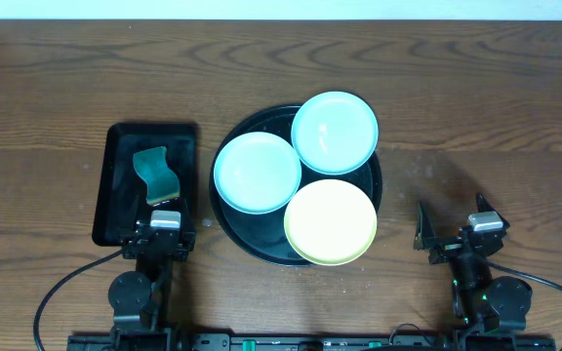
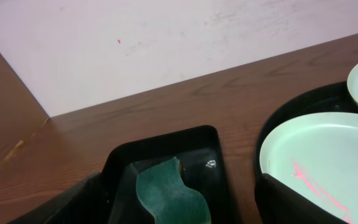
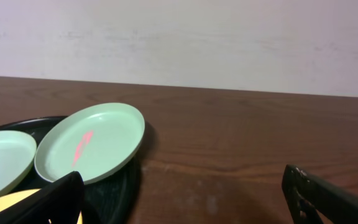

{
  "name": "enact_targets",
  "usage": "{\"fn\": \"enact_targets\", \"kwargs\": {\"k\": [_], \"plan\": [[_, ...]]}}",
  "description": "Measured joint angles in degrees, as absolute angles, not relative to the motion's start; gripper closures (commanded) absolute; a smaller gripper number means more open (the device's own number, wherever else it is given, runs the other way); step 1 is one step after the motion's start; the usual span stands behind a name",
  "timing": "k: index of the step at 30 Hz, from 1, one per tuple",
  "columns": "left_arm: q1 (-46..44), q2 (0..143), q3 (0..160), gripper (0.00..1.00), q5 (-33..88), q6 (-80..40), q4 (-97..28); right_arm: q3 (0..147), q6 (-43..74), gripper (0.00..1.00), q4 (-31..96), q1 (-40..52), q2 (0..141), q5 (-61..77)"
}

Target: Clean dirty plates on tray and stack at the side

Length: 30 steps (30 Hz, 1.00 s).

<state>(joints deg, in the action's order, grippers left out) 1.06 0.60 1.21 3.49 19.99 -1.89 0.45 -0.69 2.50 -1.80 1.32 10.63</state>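
Three plates lie on the round black tray (image 1: pixel 247 232): a pale blue one (image 1: pixel 257 173) at left, a mint one (image 1: pixel 334 132) at the back and a pale yellow one (image 1: pixel 330 222) at the front. The left wrist view shows a pink streak on the pale blue plate (image 2: pixel 328 155). The right wrist view shows a pink streak on the mint plate (image 3: pixel 92 143) and an edge of the yellow plate (image 3: pixel 17 202). My left gripper (image 1: pixel 164 226) (image 2: pixel 179 211) is open at the near edge of the rectangular tray. My right gripper (image 1: pixel 452 222) (image 3: pixel 185 199) is open and empty over bare table right of the round tray.
A smaller rectangular black tray (image 1: pixel 115 185) (image 2: pixel 160 140) stands left of the round tray and holds a green wavy sponge (image 1: pixel 156 174) (image 2: pixel 169 196). The wooden table ends at a pale wall at the back.
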Motion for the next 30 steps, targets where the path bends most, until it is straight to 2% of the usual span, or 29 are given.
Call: {"fn": "enact_targets", "kwargs": {"k": [12,18,24,30], "plan": [[1.06,0.64,1.15,0.22,4.43,19.55,-0.38,0.45,0.71,0.01,2.17,-1.80,1.39,10.24],[1.06,5.48,4.91,0.22,2.04,11.22,-5.72,3.62,3.27,0.01,1.83,-1.80,3.46,8.93],[1.06,16.56,21.71,0.22,1.48,7.05,-12.78,19.49,2.92,0.01,4.43,-1.80,18.22,8.43],[1.06,35.09,46.63,0.22,2.35,5.96,-32.67,44.80,2.28,0.01,17.65,-1.80,44.14,11.49]]}}
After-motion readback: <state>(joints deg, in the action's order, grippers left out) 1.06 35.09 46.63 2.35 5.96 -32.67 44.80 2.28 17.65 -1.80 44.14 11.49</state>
